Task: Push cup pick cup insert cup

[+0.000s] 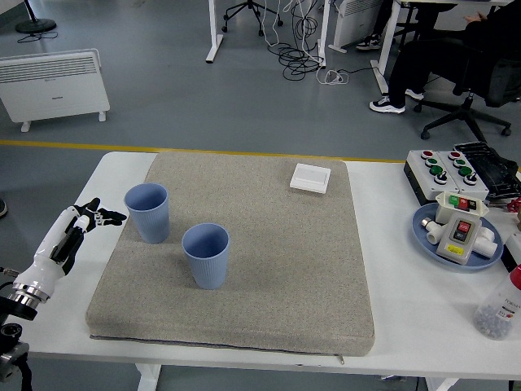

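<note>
Head view: a grey mat (269, 244) covers most of the white tabletop (407, 318) and serves as the landmark here. Two blue ribbed cups stand upright on the mat's left part, mouths open to the top. The far cup (147, 212) sits close to the mat's left edge. The near cup (206, 255) stands to the right of it and closer to the mat's front edge, with a small gap between the two, so they do not touch. A small white square box (310, 177) lies flat near the mat's far right corner.

The left hand (80, 224) hovers off the mat's left edge, over the bare tabletop, level with the far cup and apart from it. Its fingers (110, 217) are spread apart and hold nothing, with the dark tips pointing toward the far cup. The white forearm runs down toward the lower left corner.

Right of the mat, a blue plate (426, 237) carries a white switch unit (458, 230) with coloured buttons. Beyond the plate, a white-topped button box (444, 170) rests near the tabletop's far right edge. A clear bottle (500, 306) with a red cap stands near the front right corner. A seated person's legs show on the floor behind the tabletop at right, and a white heater (50, 85) stands at far left.
</note>
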